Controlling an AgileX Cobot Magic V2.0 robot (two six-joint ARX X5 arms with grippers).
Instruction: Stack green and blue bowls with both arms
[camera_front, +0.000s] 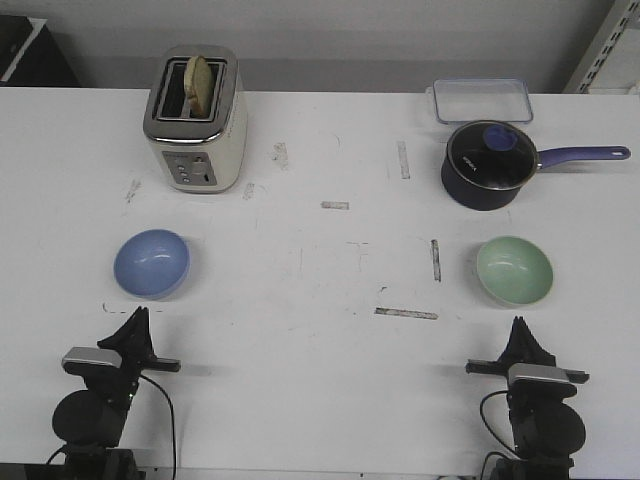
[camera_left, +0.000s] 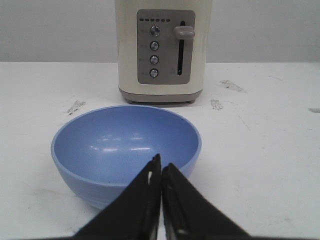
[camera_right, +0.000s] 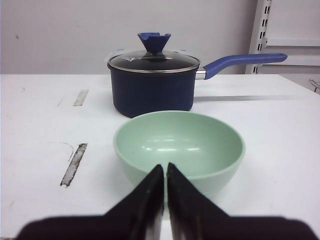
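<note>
Periwinkle blue and mint green, the two bowls sit well apart on the white table (camera_front: 320, 340), so no stacking has happened yet. The blue bowl (camera_front: 151, 264) rests upright on the robot's left side, in front of the cream toaster (camera_front: 196, 120), which has a slice of bread (camera_front: 201, 84) standing in its slot. The green bowl (camera_front: 514, 271) rests upright on the right side, in front of the dark navy lidded saucepan (camera_front: 488, 164), with a clear plastic container (camera_front: 480, 100) behind that. Both arms appear to wait at the near edge: the left gripper (camera_front: 137, 318) points at the blue bowl without touching it, and the right gripper (camera_front: 519, 326) points at the green bowl, also apart from it. In each wrist view the black fingers are pressed together with nothing between them, the bowl just beyond the tips. Everything appears left to do: each arm must open, reach, take hold of a bowl, and one bowl must be brought across and nested in the other.
</note>
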